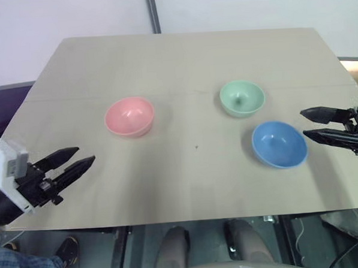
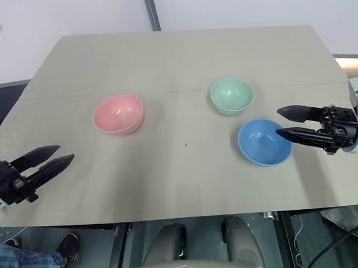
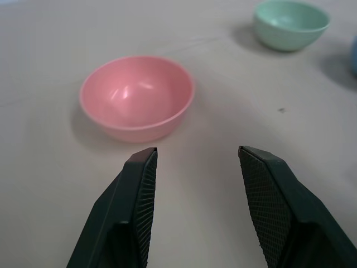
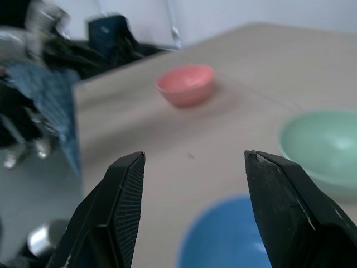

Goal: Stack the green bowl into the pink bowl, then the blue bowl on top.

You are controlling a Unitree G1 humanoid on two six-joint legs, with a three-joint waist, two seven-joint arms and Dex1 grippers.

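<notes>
I'm seeing all three bowls standing apart on the table: green bowl point(image 1: 242, 97) far right, blue bowl point(image 1: 279, 144) nearer, pink bowl point(image 1: 129, 117) left. My right gripper point(image 1: 306, 122), spread wide and empty, is hovering right of the blue, probably nearest that bowl; left gripper point(image 1: 85, 158) is gaping too.

Both head cameras look steeply down over the pale beige tabletop point(image 1: 188, 187) from its near edge. The wrist cameras sit low and close, sharing the smooth salmon-pink round bowl point(image 3: 137, 98).
</notes>
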